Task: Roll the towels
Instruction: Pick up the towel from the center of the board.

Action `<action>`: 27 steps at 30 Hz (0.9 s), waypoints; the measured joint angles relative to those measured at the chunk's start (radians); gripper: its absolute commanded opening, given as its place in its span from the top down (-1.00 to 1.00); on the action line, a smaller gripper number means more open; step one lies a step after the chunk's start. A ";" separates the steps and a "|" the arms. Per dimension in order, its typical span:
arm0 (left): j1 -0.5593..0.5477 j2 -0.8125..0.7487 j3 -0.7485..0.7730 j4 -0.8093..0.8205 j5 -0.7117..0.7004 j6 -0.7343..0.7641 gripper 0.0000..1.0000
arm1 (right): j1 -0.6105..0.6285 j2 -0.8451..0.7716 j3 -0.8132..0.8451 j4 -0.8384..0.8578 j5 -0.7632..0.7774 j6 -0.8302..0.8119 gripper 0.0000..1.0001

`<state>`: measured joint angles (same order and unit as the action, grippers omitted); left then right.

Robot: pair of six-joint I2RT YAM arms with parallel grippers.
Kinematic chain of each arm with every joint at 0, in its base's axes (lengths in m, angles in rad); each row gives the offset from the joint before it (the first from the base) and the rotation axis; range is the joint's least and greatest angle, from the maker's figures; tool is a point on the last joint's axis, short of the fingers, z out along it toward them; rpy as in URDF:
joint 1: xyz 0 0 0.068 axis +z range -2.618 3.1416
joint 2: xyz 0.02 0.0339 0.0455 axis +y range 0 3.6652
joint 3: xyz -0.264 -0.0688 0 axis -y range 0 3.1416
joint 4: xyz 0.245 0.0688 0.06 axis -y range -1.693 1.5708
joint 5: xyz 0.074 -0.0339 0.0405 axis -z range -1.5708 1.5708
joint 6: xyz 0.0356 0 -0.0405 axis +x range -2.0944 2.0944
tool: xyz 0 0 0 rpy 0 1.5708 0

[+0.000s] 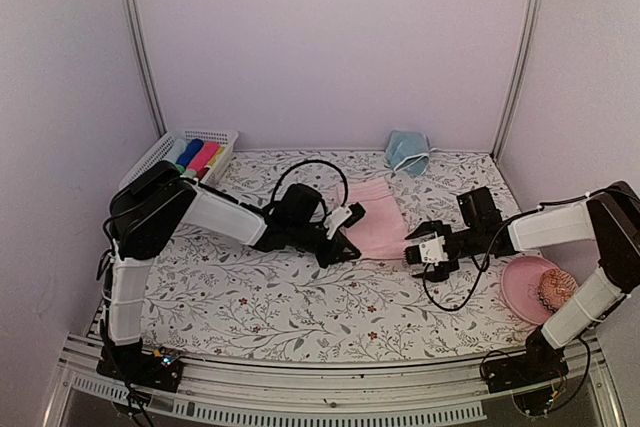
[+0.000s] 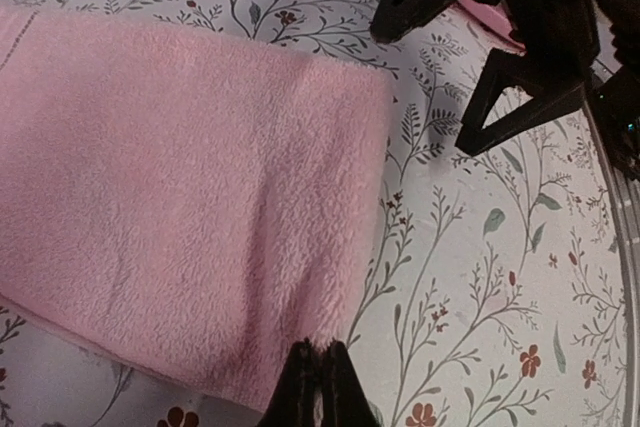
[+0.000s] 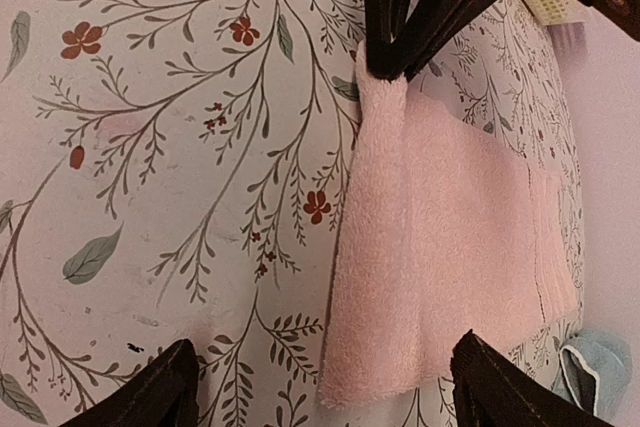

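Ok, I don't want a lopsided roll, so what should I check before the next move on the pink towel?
1. Pink towel lying flat, unrolled: ok.
2. Left gripper pinching the near edge: ok, fingers together on the cloth.
3. Right gripper holding the other near corner: not ok, open, straddling the corner.
4. Both grips level on the edge: cannot tell.
5. Blue towel out of the roll path: ok, beyond the towel's far edge.

The table (image 1: 300, 307) is covered in a white cloth printed with leafy sprigs and small red flowers. A pink towel (image 1: 378, 222) lies flat near its middle, a blue cloth (image 1: 406, 150) at the back edge, a white basket (image 1: 160, 152) in the back left corner, and a pink dish (image 1: 520, 282) at the right front.
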<state>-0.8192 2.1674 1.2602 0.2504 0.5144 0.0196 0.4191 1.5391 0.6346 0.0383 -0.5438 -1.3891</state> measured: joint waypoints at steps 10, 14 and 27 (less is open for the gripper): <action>0.008 0.000 0.000 0.008 0.049 -0.047 1.00 | 0.071 0.055 -0.090 0.283 0.167 -0.016 -0.47; 0.010 0.000 0.000 0.008 0.055 -0.051 1.00 | 0.082 0.089 -0.099 0.372 0.225 -0.029 -0.21; 0.013 0.000 0.000 0.005 0.053 -0.047 1.00 | 0.097 0.106 -0.101 0.352 0.253 -0.040 0.96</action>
<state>-0.8059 2.1674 1.2606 0.2558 0.5674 -0.0269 0.5163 1.6447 0.5331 0.3904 -0.2905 -1.4292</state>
